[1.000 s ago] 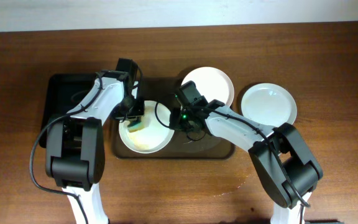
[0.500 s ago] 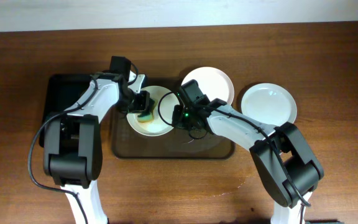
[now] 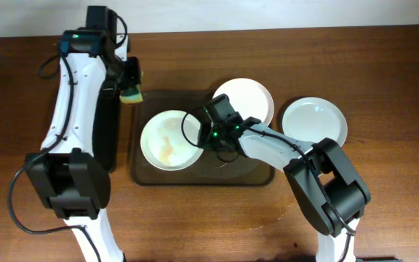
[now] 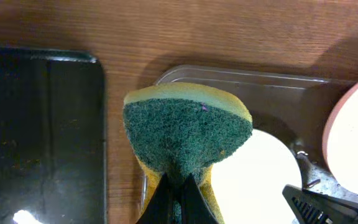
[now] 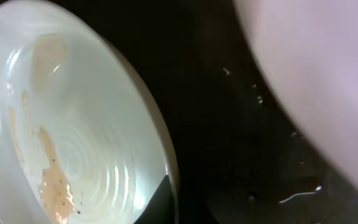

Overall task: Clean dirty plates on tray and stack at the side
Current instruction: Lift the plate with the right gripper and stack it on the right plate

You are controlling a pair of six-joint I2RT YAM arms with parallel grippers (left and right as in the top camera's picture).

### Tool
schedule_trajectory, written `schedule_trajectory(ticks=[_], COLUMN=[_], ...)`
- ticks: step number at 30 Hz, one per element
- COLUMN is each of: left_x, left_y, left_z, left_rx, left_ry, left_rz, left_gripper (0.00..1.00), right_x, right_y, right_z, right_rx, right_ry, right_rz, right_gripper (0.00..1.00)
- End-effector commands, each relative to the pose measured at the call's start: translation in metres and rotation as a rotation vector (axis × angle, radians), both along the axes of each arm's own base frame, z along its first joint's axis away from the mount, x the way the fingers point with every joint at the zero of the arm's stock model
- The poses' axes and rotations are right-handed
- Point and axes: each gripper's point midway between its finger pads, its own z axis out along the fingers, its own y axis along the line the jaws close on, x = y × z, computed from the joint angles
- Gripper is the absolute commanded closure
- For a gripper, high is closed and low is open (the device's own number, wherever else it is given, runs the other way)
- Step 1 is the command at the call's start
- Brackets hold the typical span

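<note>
Your brown wooden tabletop (image 3: 384, 189) carries a glossy black narrow tray (image 3: 109, 138) at the far left, mostly covered by your left arm. Your left hand (image 4: 179, 196) is pinched tight on a green-and-yellow sponge (image 4: 188, 124), green scrubbing face toward the wrist camera. It holds the sponge over the strip between the black tray and the far left corner of the dark brown rectangular tray (image 3: 202, 177), apart from every plate. On the left half of that brown tray lies a round white plate with brown-orange smears (image 3: 164, 140) across its middle. Your right hand (image 3: 208, 136) sits at this plate's right edge, and its fingers appear closed on the rim, though the wrist view shows only one dark fingertip against it. A second round white plate (image 3: 247, 98) rests at the tray's far right corner, overhanging the rim. A third round white plate (image 3: 313, 122) lies on the tabletop just right of the tray.
</note>
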Motion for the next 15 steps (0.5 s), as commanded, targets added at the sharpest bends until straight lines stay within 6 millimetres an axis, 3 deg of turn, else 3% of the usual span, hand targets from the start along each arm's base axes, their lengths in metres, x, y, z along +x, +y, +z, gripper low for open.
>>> schedule_trajectory(ticks=[1, 3, 7, 11, 15], left_x=[-0.003, -0.007, -0.009, -0.009, -0.01], left_y=[0.005, 0.005, 0.005, 0.005, 0.005], left_z=[0.007, 0.006, 0.005, 0.005, 0.003], left_rx=[0.008, 0.009, 0.009, 0.01, 0.01], left_ry=[-0.003, 0.011, 0.021, 0.021, 0.027], left_rz=[0.003, 0.003, 0.003, 0.003, 0.003], left_gripper=[0.99, 0.99, 0.99, 0.99, 0.99], right_x=[-0.009, -0.003, 0.006, 0.005, -0.018], right_y=[0.015, -0.003, -0.039, -0.055, -0.049], right_z=[0.025, 0.054, 0.131, 0.169, 0.242], right_rx=[0.019, -0.116, -0.487, -0.836, -1.173], right_ry=[0.004, -0.049, -0.291, -0.526, -0.89], right_rz=[0.157, 0.157, 0.104, 0.014, -0.139], right_gripper=[0.96, 0.96, 0.96, 0.96, 0.96])
